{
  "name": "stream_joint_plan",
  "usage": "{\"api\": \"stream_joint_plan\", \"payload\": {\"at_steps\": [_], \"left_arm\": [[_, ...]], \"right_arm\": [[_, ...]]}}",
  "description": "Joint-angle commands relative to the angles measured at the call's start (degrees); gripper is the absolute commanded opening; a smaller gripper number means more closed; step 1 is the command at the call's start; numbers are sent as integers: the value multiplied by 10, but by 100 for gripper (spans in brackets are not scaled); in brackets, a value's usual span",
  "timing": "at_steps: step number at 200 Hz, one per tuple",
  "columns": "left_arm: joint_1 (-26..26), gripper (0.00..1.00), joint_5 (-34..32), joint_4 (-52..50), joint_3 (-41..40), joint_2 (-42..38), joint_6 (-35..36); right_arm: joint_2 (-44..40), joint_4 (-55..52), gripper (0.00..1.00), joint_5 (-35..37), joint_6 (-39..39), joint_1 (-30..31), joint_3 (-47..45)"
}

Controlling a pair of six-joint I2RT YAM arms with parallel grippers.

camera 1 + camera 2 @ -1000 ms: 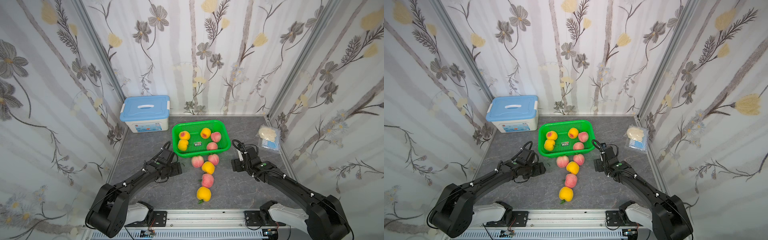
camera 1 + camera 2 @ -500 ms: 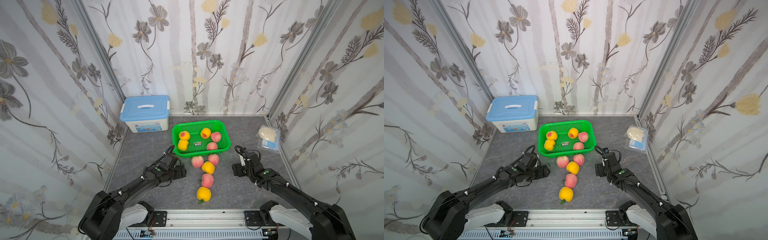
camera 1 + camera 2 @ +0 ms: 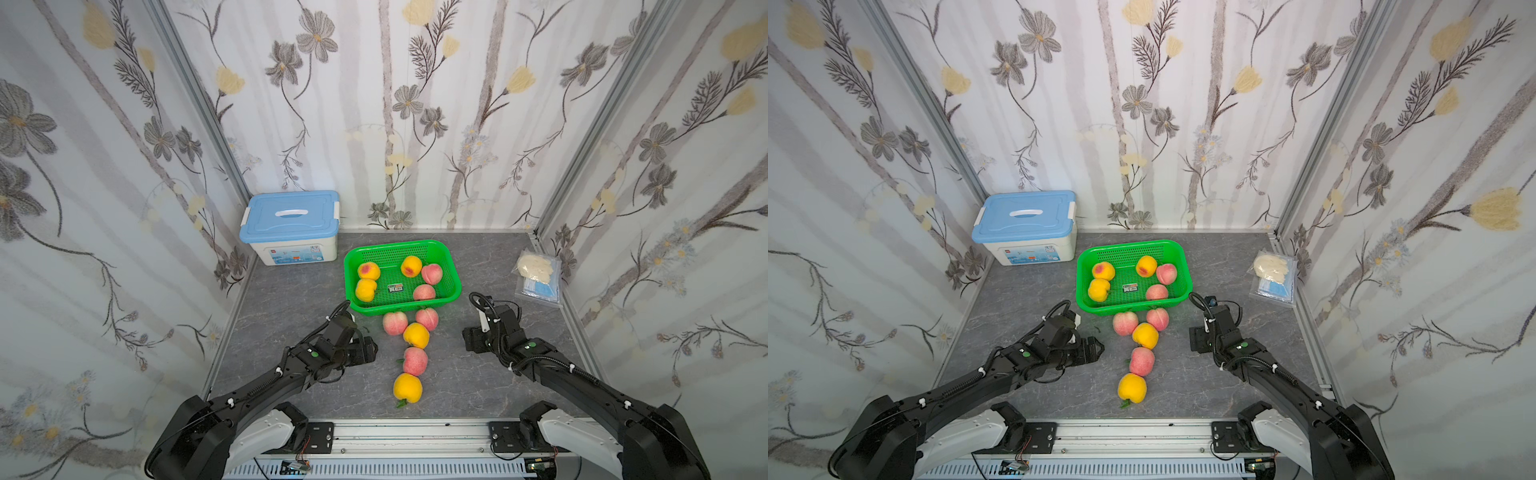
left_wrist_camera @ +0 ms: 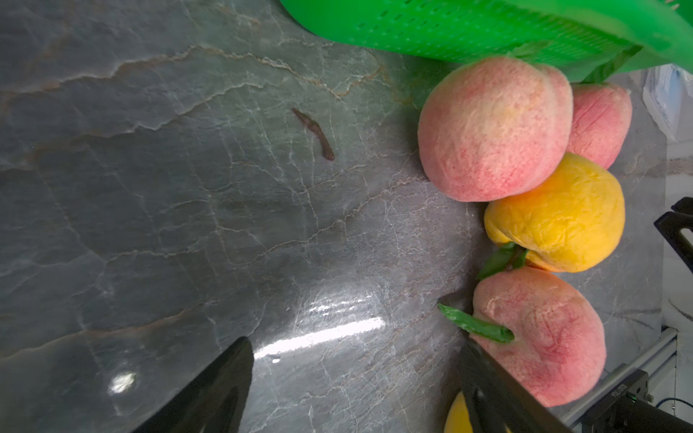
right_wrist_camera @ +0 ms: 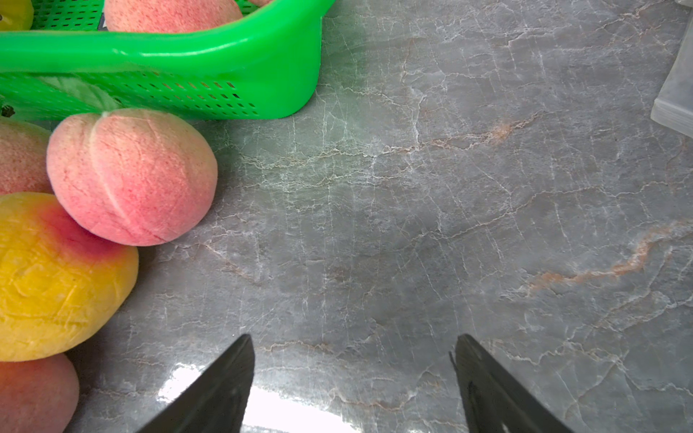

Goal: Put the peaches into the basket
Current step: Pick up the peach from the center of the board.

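Observation:
The green basket [image 3: 455, 274] stands at mid-table with several peaches in it, among them a yellow one [image 3: 365, 289] and a pink one [image 3: 424, 292]. Several more peaches lie in a line on the table before it: pink [image 3: 395, 323], pink [image 3: 427, 318], yellow [image 3: 416, 335], pink [image 3: 414, 360], yellow [image 3: 407, 387]. My left gripper [image 3: 371, 350] is open and empty, just left of that line. In the left wrist view it [image 4: 353, 339] has the leafed pink peach [image 4: 543, 333] beside one finger. My right gripper [image 3: 470, 338] is open and empty to the right, its jaws [image 5: 353, 337] over bare table.
A white box with a blue lid [image 3: 293, 226] stands at the back left. A plastic bag [image 3: 538, 276] of white and blue items lies by the right wall. A small brown stem piece [image 4: 315, 133] lies on the grey marbled table. Walls close in three sides.
My left gripper has moved right and nearer, toward the line of peaches. My right gripper has drawn back a little from the basket's corner. The peaches have not moved.

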Motion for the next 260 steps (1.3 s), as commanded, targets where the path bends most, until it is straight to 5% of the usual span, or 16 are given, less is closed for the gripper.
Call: {"api": "stream_joint_plan", "payload": {"at_steps": [1,86,260], "left_arm": [[-1,88,-13,10,3,4,-10],[-1,88,-49,22,52,15,-38],[-1,88,6,109,160,206,-66]], "right_arm": [[7,22,84,-1,9,0,0],[19,26,84,-3,8,1,3],[24,28,84,-5,7,0,4]]}}
